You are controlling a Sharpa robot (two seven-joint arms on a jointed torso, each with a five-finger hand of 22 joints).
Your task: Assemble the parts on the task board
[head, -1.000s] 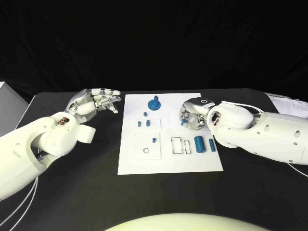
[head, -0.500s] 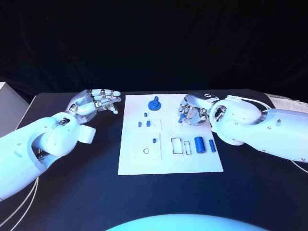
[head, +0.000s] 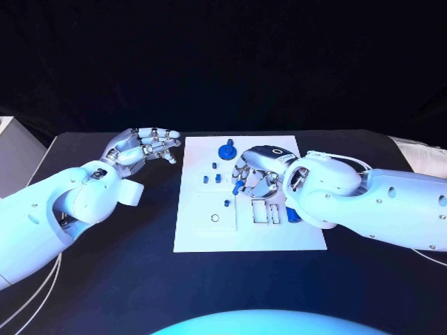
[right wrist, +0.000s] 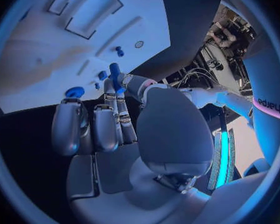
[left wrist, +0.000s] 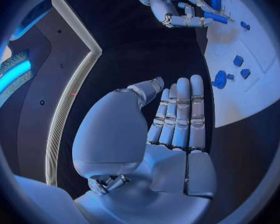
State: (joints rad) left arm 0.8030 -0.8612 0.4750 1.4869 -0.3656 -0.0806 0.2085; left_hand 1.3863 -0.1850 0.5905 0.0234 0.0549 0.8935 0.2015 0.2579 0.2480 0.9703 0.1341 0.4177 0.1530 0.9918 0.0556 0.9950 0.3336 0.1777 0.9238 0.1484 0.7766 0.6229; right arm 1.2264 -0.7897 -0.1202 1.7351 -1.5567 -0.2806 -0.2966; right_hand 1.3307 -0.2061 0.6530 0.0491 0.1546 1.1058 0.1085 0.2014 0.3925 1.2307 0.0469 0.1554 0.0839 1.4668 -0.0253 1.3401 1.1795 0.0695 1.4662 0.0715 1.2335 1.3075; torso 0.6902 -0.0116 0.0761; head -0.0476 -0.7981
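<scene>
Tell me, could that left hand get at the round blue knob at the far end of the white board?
Probably yes. The left hand hovers open just beside the task board, holding nothing, and bare board lies between it and the round blue part. The right hand is over the board's middle, nearer the robot, not in that path.

A black bench [head: 103, 279] carries everything, against a dark backdrop. Off the bench's far right corner lies something white and crumpled [head: 433, 157]. Off its left edge stands a pale box [head: 0, 157].

White task board [head: 246, 237] — small blue parts [head: 225, 151] upright.
</scene>
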